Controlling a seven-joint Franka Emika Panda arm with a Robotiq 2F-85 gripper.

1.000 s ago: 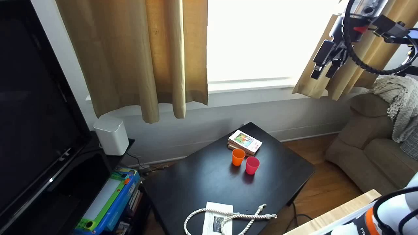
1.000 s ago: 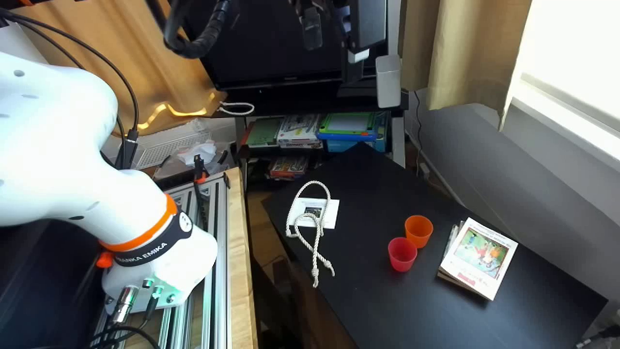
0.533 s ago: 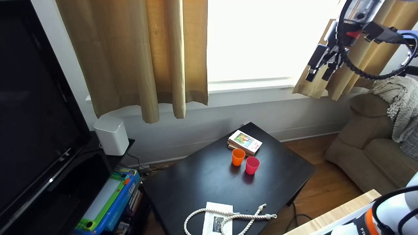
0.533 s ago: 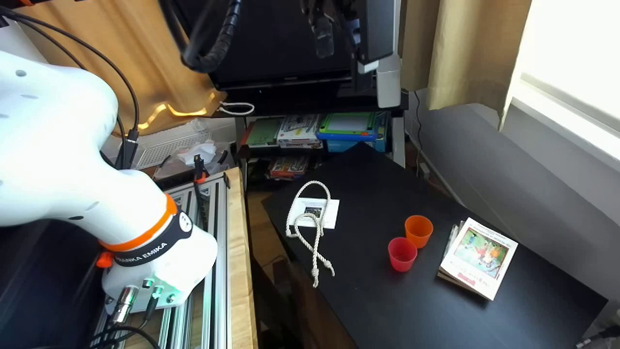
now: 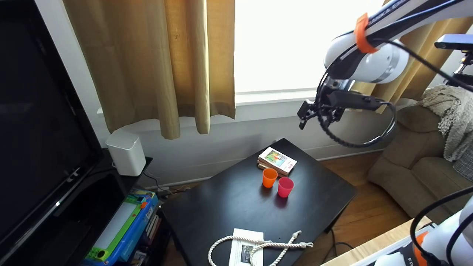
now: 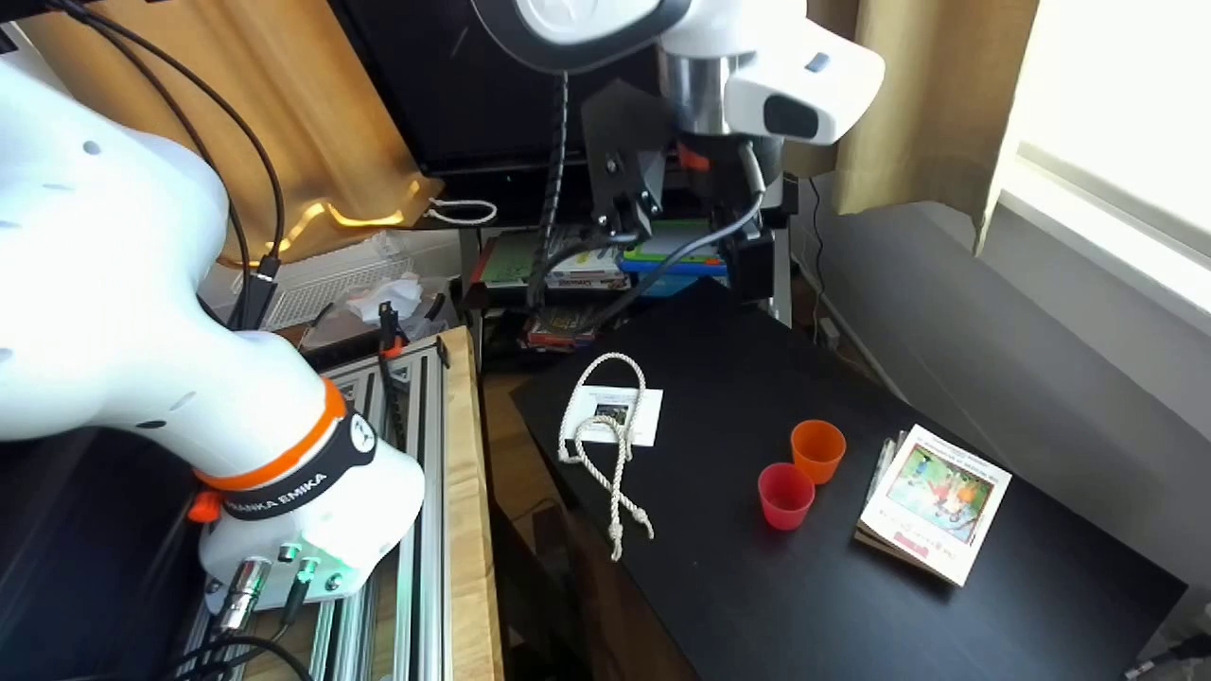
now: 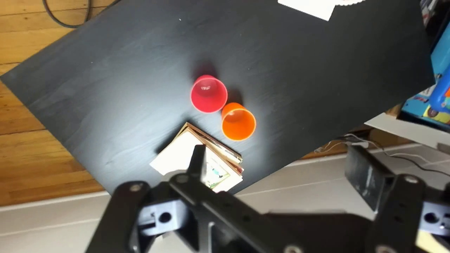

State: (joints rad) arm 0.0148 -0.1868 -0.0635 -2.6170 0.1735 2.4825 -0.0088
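Observation:
My gripper point(image 7: 277, 161) stands open with nothing between its fingers. It hangs high above the far end of the black table point(image 5: 221, 199), touching nothing. In an exterior view the gripper point(image 5: 316, 121) is near the window sill, partly behind a looped cable. On the table a red cup point(image 7: 209, 94) and an orange cup point(image 7: 239, 123) stand upright side by side, close together. Beside them lies a small stack of books point(image 6: 935, 501), which one finger point(image 7: 197, 161) partly covers in the wrist view. A white knotted rope point(image 6: 620, 463) lies across a white card point(image 6: 646, 418).
A television point(image 5: 40, 122) and a white speaker point(image 5: 126, 153) stand beside the table. Board games and a drawing board point(image 6: 679, 241) fill the shelf below. Curtains point(image 5: 140, 66) hang by the window. A brown couch point(image 5: 417, 162) is on the far side.
My arm has come down and swung in from the couch side over the table, so the gripper is lower and nearer the books. The cups, books and rope have not moved.

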